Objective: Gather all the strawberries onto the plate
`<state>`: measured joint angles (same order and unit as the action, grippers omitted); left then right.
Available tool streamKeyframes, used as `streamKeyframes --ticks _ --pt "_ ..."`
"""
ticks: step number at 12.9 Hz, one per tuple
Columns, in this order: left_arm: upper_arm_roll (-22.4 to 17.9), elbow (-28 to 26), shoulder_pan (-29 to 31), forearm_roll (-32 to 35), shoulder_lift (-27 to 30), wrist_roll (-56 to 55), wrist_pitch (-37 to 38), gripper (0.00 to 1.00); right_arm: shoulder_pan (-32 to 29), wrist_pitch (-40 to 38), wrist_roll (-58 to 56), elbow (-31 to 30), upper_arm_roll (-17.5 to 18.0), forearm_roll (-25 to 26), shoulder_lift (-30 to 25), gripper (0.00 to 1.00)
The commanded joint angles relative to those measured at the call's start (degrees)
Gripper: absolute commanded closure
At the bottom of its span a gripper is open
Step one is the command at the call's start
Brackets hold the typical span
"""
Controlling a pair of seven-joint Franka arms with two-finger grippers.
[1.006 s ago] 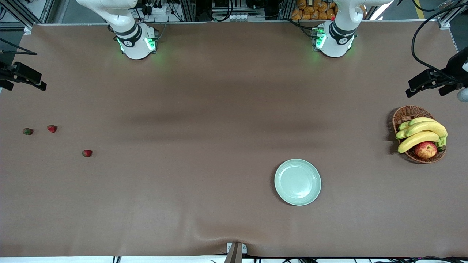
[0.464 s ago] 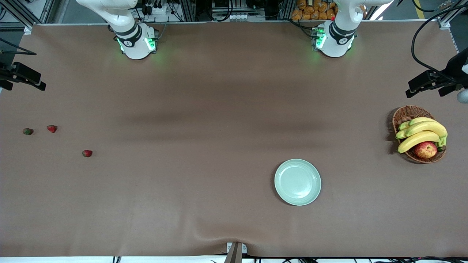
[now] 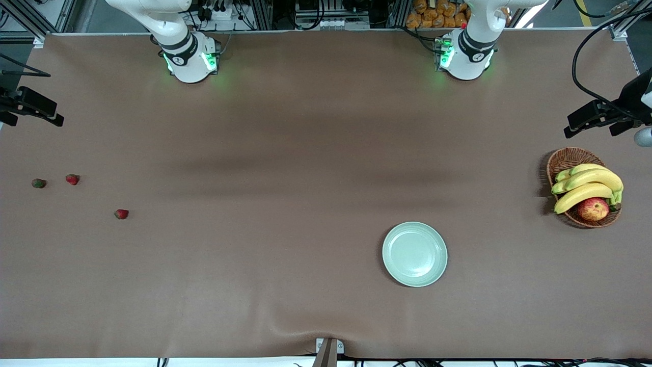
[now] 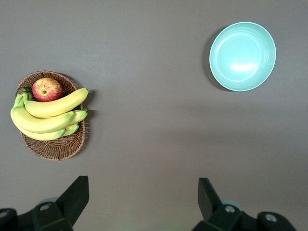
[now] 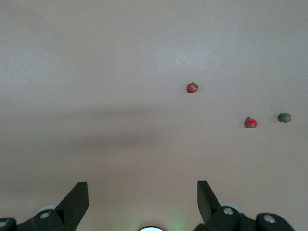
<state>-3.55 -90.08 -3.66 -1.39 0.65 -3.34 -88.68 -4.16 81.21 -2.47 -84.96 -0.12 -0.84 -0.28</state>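
Three strawberries lie on the brown table toward the right arm's end: one red berry (image 3: 121, 214) (image 5: 192, 87) nearest the front camera, a second red one (image 3: 72, 179) (image 5: 250, 122), and a darker, greener one (image 3: 38, 183) (image 5: 284, 117) beside it. The pale green plate (image 3: 414, 254) (image 4: 242, 56) sits with nothing on it, toward the left arm's end. My right gripper (image 3: 39, 122) (image 5: 143, 192) hangs open, high over bare table, apart from the berries. My left gripper (image 3: 588, 131) (image 4: 143, 192) hangs open, high over bare table between plate and basket. Neither holds anything.
A brown wicker basket (image 3: 565, 159) (image 4: 57, 147) with bananas (image 3: 586, 186) and a red-yellow apple (image 3: 593, 209) stands at the left arm's end of the table. The two arm bases (image 3: 191, 63) (image 3: 463, 56) stand along the table's back edge.
Both grippers have drifted only very slightly while staying open. The strawberries, the plate and the basket have not moved.
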Motion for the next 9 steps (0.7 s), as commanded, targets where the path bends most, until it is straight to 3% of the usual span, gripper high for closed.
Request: streamKeyframes --ticks 1,9 --pt "-0.1 0.8 0.2 0.2 -0.2 1.3 0.9 0.0 -0.6 -0.3 -0.5 1.1 0.4 0.6 0.4 0.0" --pt "0.0 0.7 -0.1 0.1 -0.4 1.1 0.9 0.0 -0.6 -0.3 -0.5 1.1 0.4 0.6 0.4 0.0"
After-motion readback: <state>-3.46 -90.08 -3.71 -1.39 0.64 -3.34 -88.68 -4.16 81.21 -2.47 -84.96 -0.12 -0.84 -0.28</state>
